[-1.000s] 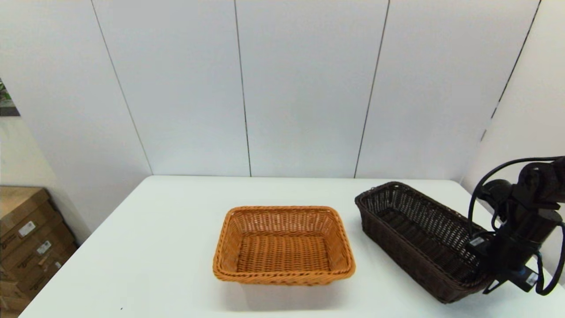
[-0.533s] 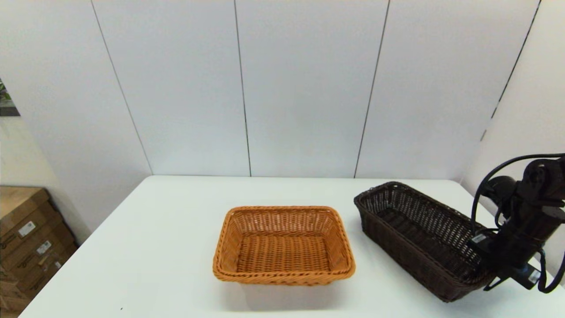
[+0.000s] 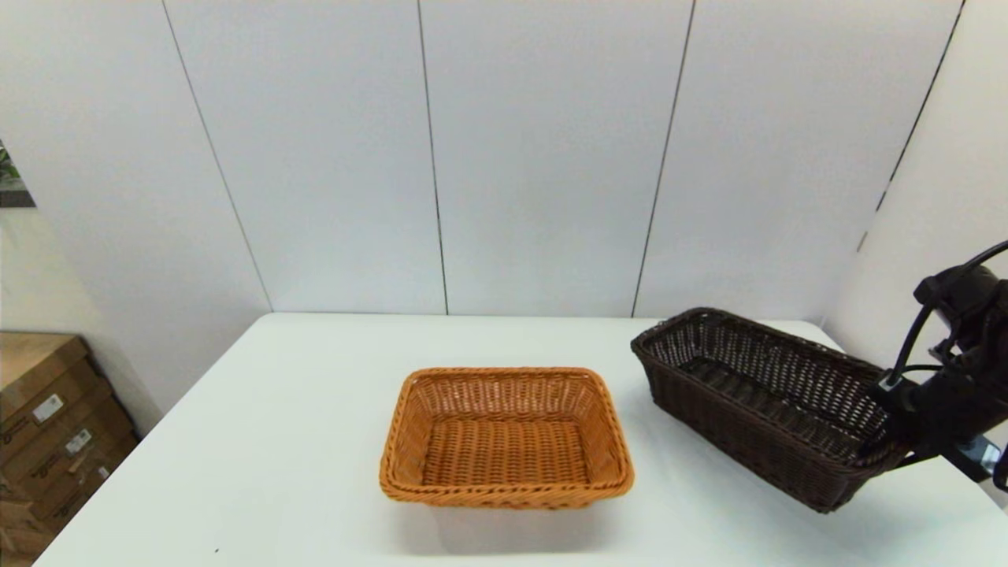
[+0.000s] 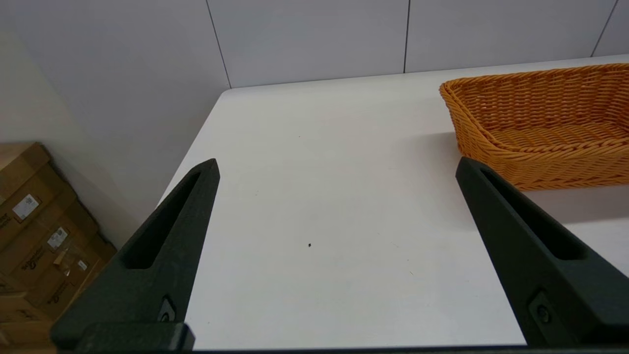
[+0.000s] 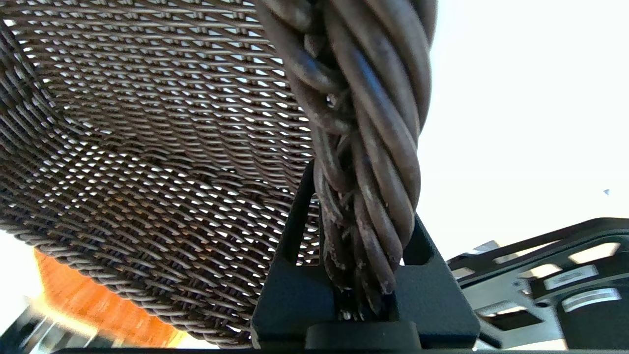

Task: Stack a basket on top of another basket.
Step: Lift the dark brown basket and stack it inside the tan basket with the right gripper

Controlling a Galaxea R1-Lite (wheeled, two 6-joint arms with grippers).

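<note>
On the white table (image 3: 276, 441), the right gripper (image 5: 361, 275) pinches the dark brown basket's (image 3: 756, 409) rolled rim; the orange basket (image 3: 504, 437) lies leftward (left gripper (image 4: 336, 167) spread, idle).

Lab-like test bay: bare white table (image 3: 276, 457), white panel walls (image 3: 543, 157), stacked cardboard boxes (image 3: 47, 425).
</note>
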